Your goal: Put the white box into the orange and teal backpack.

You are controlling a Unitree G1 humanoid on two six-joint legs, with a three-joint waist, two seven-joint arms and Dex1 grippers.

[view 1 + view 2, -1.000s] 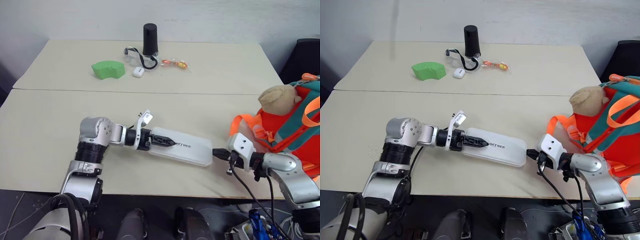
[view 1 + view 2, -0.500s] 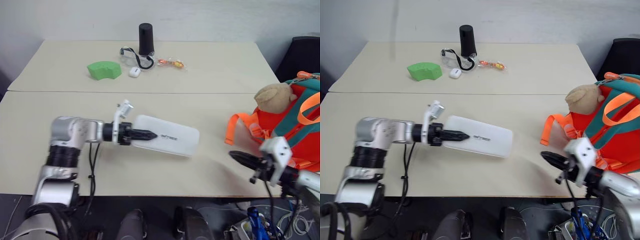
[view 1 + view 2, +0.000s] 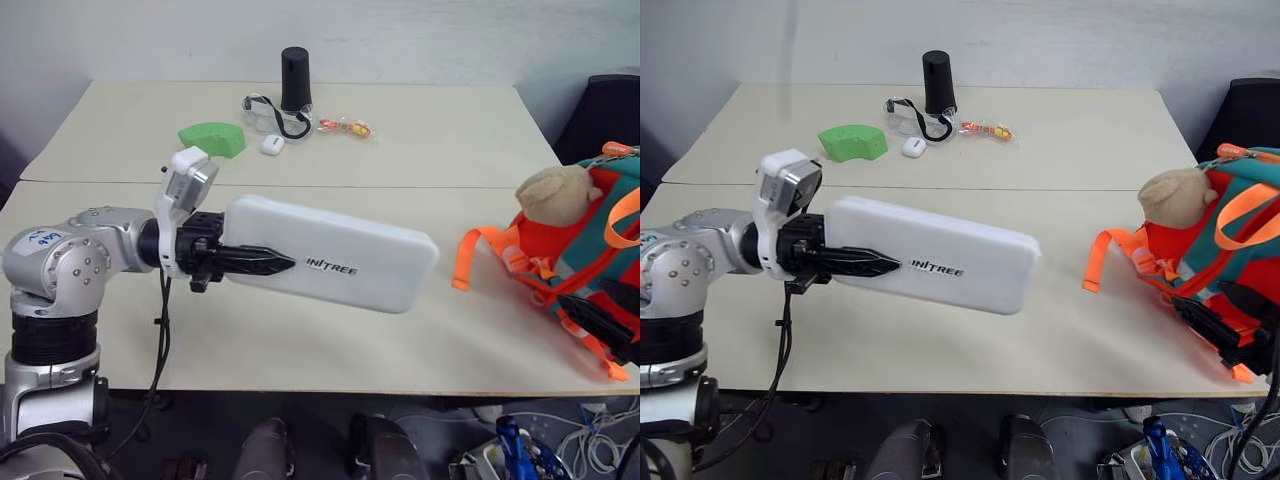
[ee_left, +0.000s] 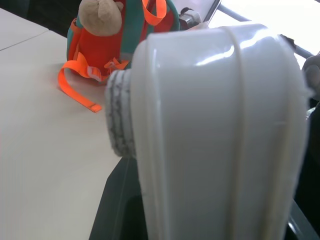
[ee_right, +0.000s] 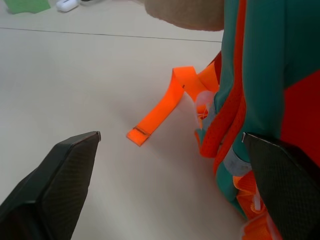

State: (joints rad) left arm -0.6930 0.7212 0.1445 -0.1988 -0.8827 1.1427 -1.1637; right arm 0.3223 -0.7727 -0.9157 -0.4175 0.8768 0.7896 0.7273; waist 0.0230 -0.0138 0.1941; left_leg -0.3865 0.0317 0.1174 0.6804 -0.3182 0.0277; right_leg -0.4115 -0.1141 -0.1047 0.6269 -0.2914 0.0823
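Left jaws clenched on one white box [image 3: 340,262] (airborne), right jaws spread beside one orange and teal backpack [image 3: 585,250].

Bare table [image 3: 470,340] between white box [image 3: 340,260] and orange and teal backpack [image 3: 590,250]; loose strap [image 3: 470,255] possibly intrudes.

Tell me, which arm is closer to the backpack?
Right. The right gripper is open right beside the backpack; the left gripper holds the box across the table.

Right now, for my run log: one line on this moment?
left claw: shut on white box, lifted off table | right claw: open beside orange and teal backpack | box not yet inside
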